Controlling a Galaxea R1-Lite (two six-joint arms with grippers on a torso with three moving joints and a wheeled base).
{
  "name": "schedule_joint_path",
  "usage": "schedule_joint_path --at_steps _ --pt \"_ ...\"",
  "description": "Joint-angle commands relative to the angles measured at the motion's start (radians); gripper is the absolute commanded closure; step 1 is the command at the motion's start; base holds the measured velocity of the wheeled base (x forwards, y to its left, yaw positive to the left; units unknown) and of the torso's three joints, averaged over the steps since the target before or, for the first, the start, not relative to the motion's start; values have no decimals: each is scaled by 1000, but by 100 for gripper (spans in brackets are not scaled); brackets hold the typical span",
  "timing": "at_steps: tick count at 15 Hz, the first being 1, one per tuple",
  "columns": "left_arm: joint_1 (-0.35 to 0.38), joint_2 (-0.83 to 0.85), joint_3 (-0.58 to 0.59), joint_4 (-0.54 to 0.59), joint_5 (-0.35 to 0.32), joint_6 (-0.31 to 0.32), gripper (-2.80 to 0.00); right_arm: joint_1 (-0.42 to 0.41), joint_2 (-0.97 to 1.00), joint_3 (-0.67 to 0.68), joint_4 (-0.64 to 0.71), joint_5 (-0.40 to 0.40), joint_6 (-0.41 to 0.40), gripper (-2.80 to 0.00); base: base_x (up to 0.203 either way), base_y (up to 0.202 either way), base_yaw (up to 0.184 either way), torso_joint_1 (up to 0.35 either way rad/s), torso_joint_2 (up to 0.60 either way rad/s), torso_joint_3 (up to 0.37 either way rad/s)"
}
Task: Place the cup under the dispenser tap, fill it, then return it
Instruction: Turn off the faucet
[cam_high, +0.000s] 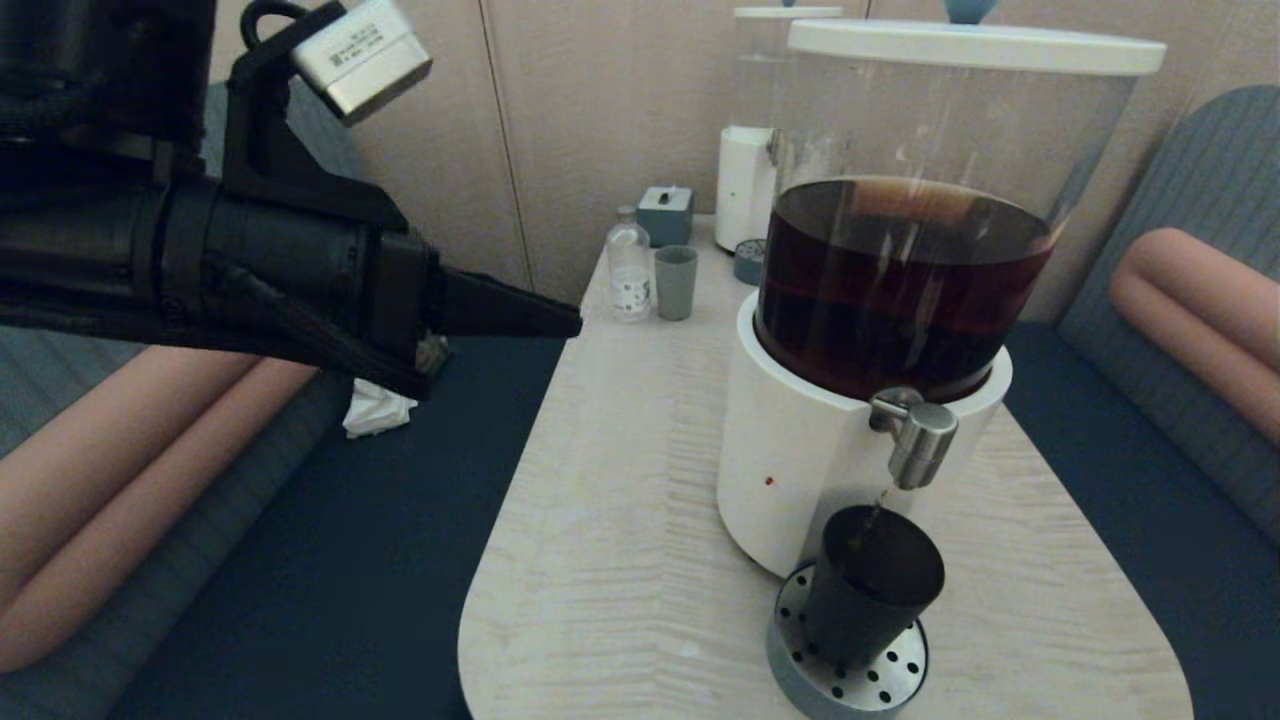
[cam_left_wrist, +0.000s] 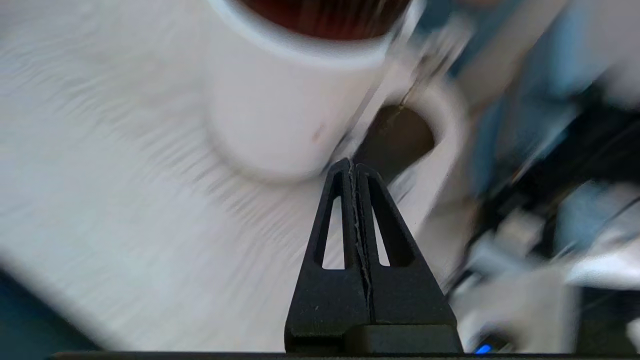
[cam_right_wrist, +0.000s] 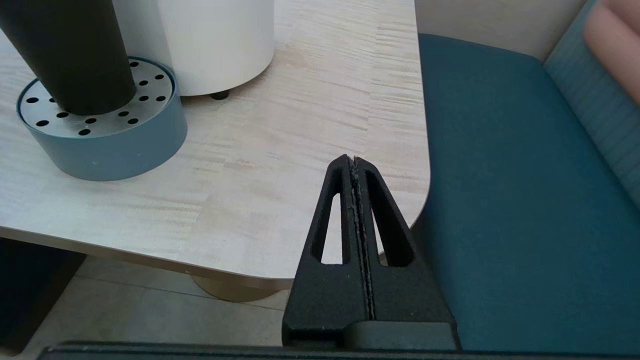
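The black cup stands upright on the round perforated drip tray directly beneath the steel dispenser tap. A thin dark stream falls from the tap into the cup. The big dispenser holds dark brown liquid above its white base. My left gripper is shut and empty, raised above the table's left edge, well left of the dispenser. The left wrist view shows the cup and the white base beyond the left gripper. My right gripper is shut and empty, low by the table's near right corner; the cup stands apart.
At the table's far end stand a small clear bottle, a grey-green cup, a small teal box and a smaller white dispenser. A crumpled white tissue lies on the left bench. Blue benches flank the table.
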Motion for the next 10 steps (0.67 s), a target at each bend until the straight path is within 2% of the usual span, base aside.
schedule_joint_path --at_steps 1,2,3,6,10 --pt "-12 47 -50 128 50 170 0 0 -3 0 0 1 -1 0 0 0 0 0 0 0" --pt "-27 76 -67 174 102 250 0 0 -3 0 0 2 -1 0 0 0 0 0 0 0" --pt "-59 107 -81 183 141 285 0 0 -3 0 0 1 -1 0 0 0 0 0 0 0" --pt "-164 198 -144 74 187 297 0 0 -3 0 0 1 -1 0 0 0 0 0 0 0" --pt "-252 254 -196 51 224 296 0 0 -2 0 0 1 -1 0 0 0 0 0 0 0"
